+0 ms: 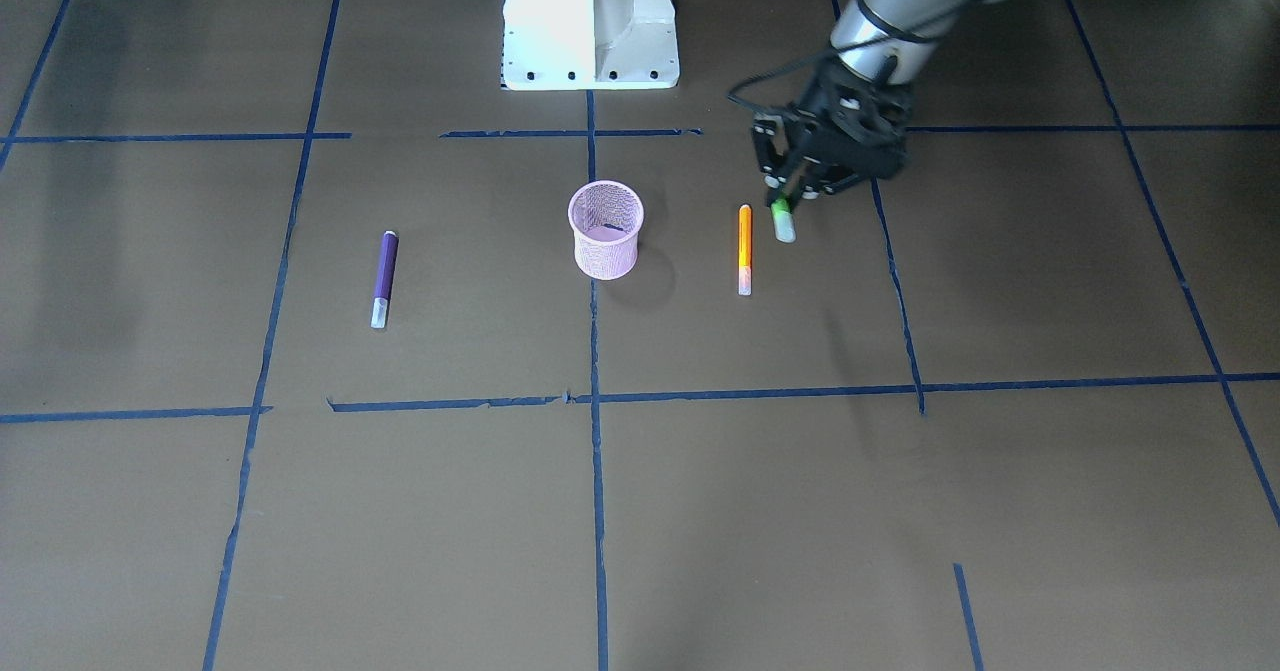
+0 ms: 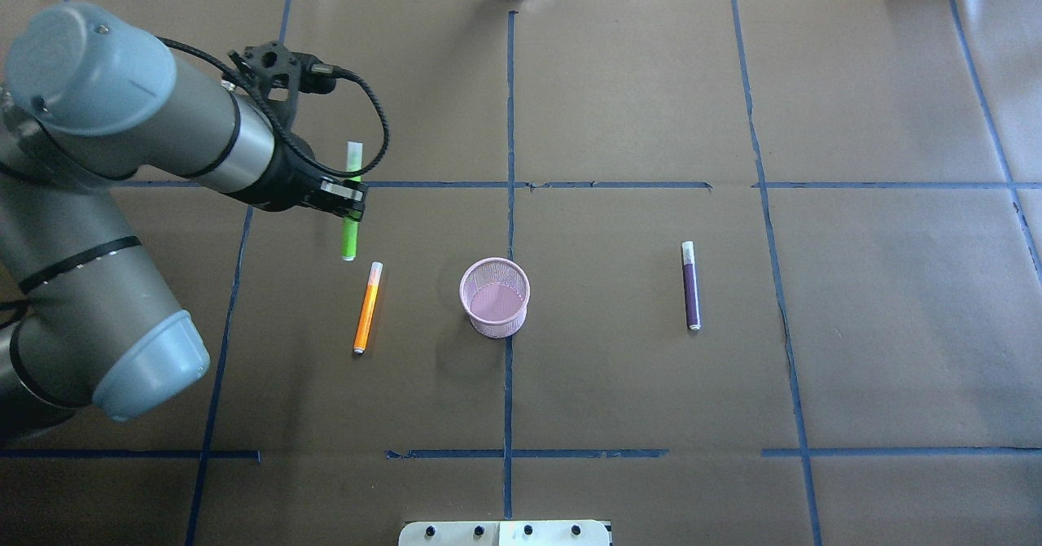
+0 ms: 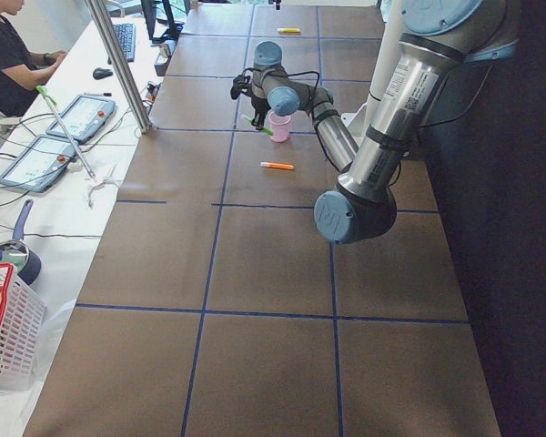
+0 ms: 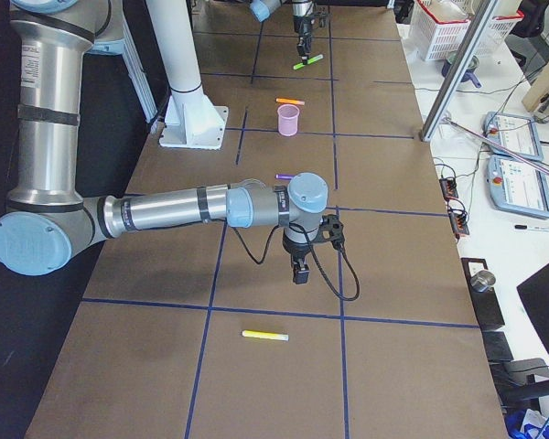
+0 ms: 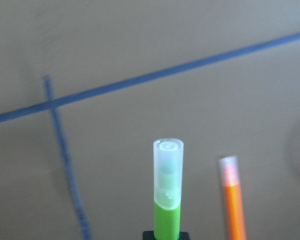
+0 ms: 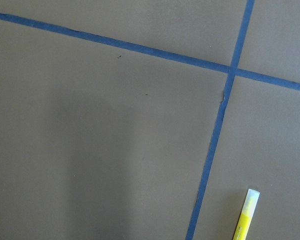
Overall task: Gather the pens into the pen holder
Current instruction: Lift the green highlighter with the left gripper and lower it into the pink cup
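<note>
Green pen (image 2: 349, 242) in left pincer (image 2: 348, 207); clamped mid-barrel (cap protruding)

— How is the light?
— Bright and even. In the front view the white base (image 1: 590, 21) at top centre blows out, and the pen holder (image 1: 605, 241) throws a soft shadow toward lower right.
— Sharpness?
— The left wrist view is soft; the orange pen (image 5: 235, 200) at lower right blurs.
</note>
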`<state>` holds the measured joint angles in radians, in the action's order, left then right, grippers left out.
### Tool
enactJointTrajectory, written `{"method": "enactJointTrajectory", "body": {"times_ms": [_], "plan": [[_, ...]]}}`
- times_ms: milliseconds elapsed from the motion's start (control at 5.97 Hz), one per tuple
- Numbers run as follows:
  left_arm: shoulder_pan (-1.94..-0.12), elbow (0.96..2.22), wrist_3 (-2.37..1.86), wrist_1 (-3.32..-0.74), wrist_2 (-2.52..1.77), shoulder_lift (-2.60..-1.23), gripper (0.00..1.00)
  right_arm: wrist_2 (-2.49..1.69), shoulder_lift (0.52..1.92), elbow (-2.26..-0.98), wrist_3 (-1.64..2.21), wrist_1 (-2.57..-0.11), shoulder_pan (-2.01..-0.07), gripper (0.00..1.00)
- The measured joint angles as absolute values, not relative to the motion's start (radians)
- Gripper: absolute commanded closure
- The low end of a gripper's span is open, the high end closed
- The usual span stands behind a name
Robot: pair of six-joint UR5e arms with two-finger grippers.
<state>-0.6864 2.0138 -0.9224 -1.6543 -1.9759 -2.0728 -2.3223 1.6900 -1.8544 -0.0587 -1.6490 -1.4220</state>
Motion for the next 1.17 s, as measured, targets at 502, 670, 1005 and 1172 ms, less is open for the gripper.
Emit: {"method": "enactJointTrajectory", "body": {"times_ms": [502,670,1005,1172], "plan": [[-0.437,1.985,-0.993,-1.773,-1.572,-2.142,1.0,-2.322,1.689,-1.853,-0.061,-1.649,-1.421,0.0],[-0.372,1.936,-1.03,-1.78,-1.447,-2.174,0.93,-2.322,1.689,-1.852,-0.062,-1.649,-1.421,0.0],[-0.319,1.881,-1.045,-1.783,-1.338,-2.193,0.78,-2.322,1.688,-1.852,-0.063,-1.649,-1.422,0.0],[-0.314,1.865,-1.045,-1.803,-1.328,-2.194,0.41,-2.322,1.689,-1.853,-0.063,-1.649,-1.422,0.0]]}}
